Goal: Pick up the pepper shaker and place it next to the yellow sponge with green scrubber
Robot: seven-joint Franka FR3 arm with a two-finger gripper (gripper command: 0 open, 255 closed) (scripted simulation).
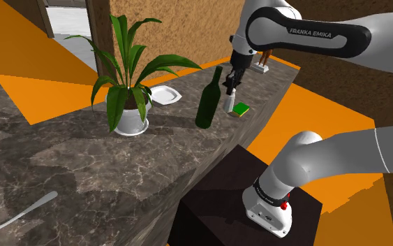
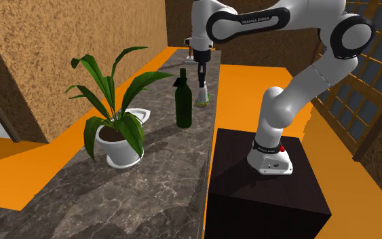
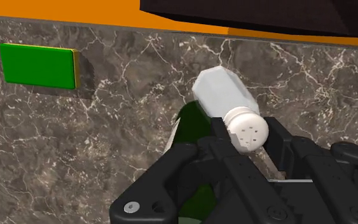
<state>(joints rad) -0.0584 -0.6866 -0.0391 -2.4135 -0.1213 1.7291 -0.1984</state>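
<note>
Jaws were clamped on the pepper shaker, with the gripper biting at the perforated cap end. So the shaker was off the counter and in my grip, tilted across the fingers rather than plumb.

Handling call: small, rigid and light. The body looked pale, smooth and hard, so I judged it slippery and liable to crack if dropped. My hold sat high, and mid-body would have been the better place, since the tilt suggested it could pivot. It wanted a firm squeeze, with no real risk of crushing it.

Just beside my gripper was the green bottle, tall and easy to knock. Further out on the dark marbled counter lay the sponge, green face up with a yellow edge showing, apart from the bottle. The bare counter beside it looked roomy enough for the shaker's base. My plan was to level it first, then release low.
</note>
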